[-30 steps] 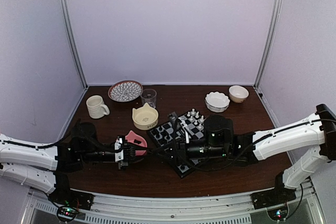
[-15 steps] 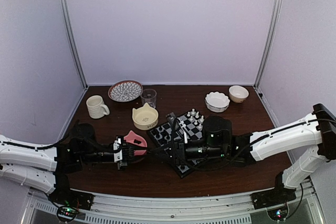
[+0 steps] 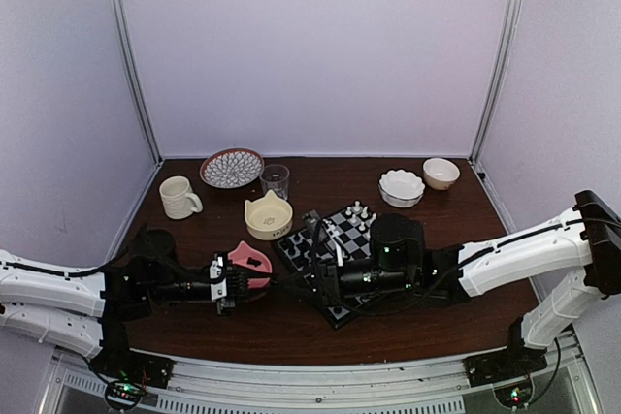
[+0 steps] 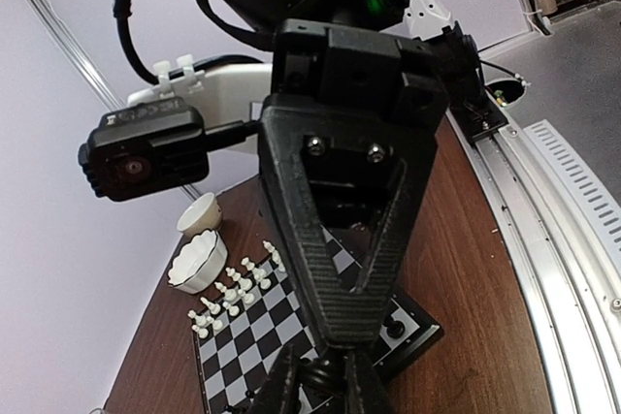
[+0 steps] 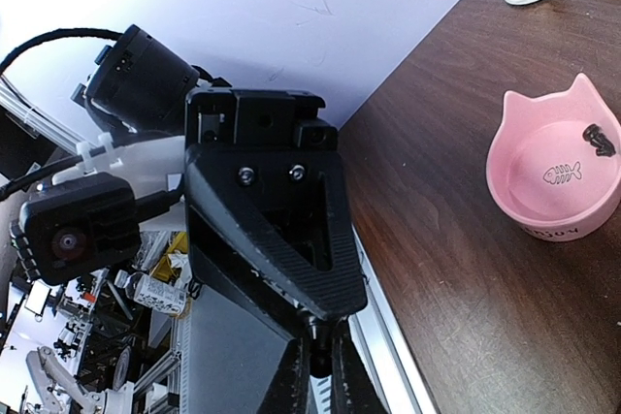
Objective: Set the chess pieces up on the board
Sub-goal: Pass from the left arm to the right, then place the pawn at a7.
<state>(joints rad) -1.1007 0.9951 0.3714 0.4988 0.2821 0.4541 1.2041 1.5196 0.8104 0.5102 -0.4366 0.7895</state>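
- Lilac walls [image 3: 310, 46] close in a dark wooden tabletop [image 3: 466, 230], with crockery along its far side.
- The board [image 3: 336, 315] lies skewed near the middle of the tabletop. It is flat and stiff, and I judge it light enough to slide if nudged.
- A pink bowl [image 3: 238, 251] sits just left of the board, apart from it.
- The left claw [image 4: 328, 395] and right claw [image 4: 335, 344] meet tip to tip between bowl and board.
- The left claw is nipped on a small dark thing [image 4: 330, 373], which I take for a black piece.
- The right claw is pressed together at that same spot. It is too dark to tell whether it grips the piece as well.
- One loose black piece lies in the bowl, and white pieces [image 3: 360, 210] stand in rows at the board's far edge.
- Handling, as I judge it:
  - Each piece is tiny, very light, hard and smooth, so it may twist or pop out of a pinch.
  - Take it at the waist above the base and keep it upright.
  - Set it down gently, since the narrow base will tip easily.
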